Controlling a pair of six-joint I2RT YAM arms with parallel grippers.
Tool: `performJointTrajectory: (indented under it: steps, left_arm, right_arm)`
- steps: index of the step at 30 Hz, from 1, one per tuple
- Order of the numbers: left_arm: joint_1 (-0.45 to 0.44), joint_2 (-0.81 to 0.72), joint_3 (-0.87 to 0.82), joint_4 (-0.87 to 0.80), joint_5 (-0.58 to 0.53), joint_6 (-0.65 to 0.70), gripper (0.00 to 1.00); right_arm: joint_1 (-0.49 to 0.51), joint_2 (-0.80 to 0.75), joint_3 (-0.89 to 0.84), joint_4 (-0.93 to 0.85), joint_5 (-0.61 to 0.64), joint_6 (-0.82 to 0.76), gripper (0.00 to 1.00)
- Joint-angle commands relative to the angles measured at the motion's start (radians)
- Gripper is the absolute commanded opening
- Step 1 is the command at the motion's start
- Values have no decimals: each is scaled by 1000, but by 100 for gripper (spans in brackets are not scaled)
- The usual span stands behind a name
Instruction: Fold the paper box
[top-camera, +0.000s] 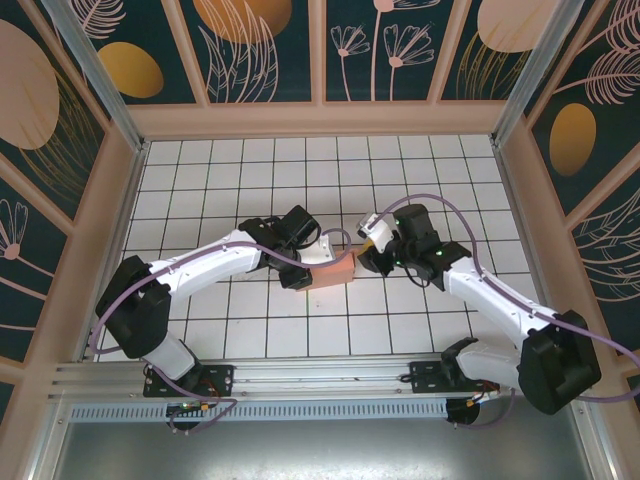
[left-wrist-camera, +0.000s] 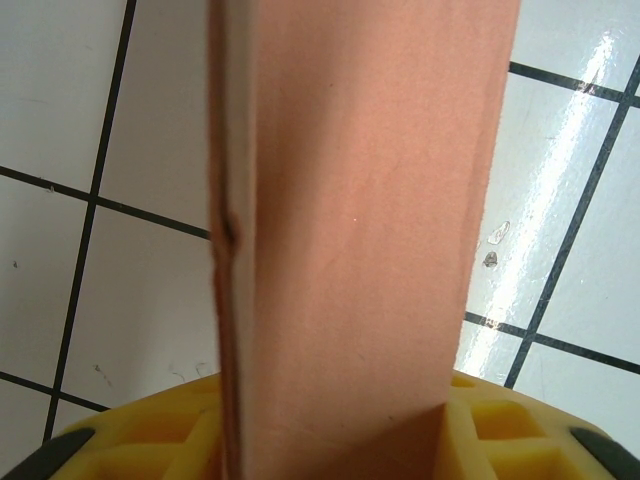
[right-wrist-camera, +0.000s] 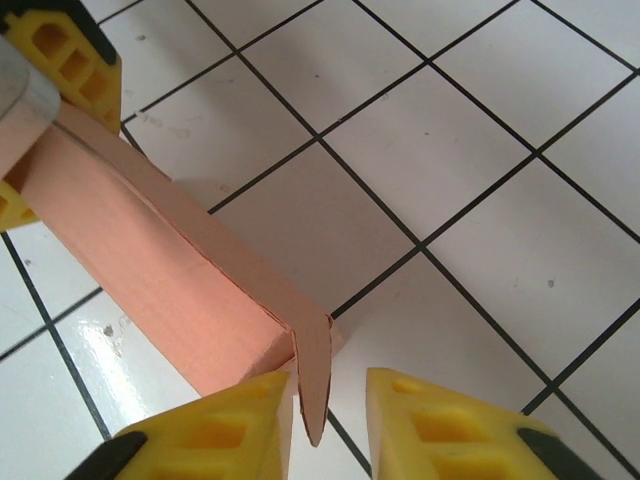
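Glossy white floor tiles (top-camera: 250, 170) with dark grout lie between dark teal walls (top-camera: 260, 50) patterned with peach leaves, left, right and far. A metal rail (top-camera: 300, 372), apparently aluminium, lines the near edge.

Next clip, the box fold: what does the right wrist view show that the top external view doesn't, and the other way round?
Right wrist: a loose end tab hangs between the yellow fingers of the right gripper, not yet pinched; the left gripper clamps the far end. Top external: the left arm and right arm meeting at the middle of the table, patterned walls around. Shared: the paper box, folded into a long bar on white tiles.
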Motion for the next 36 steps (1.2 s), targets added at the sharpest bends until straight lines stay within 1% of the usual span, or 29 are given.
performJointTrajectory:
  steps: [1,9,10,13,17,21,27,29,32,36]
  left_arm:
    - [4,55,-27,-12,3,-2,38]
    - [5,55,-25,-7,6,-8,38]
    - [4,55,-26,-5,7,-9,38]
    - [4,53,-26,-4,6,-12,39]
    - [4,46,-32,7,3,-17,39]
    - [4,37,-36,19,-7,-28,41]
    - [4,33,-33,37,-9,-56,48]
    - [4,27,-36,45,-8,-61,48]
    - [4,29,-39,48,-11,-71,43]
    - [4,46,-39,50,-12,-86,42]
  right_arm:
    - [7,8,41,12,-11,-8,20]
    - [7,20,45,6,-24,-3,21]
    - [7,23,47,5,-27,-2,18]
    - [25,25,50,3,-35,1,1]
    - [27,24,55,-7,-30,1,0]
    - [32,13,53,-2,-20,25,0]
    - [72,7,37,38,31,177,0]
    - [89,-2,27,42,71,227,0]
    - [96,-16,22,60,168,385,0]
    - [128,-45,-5,90,209,547,0]
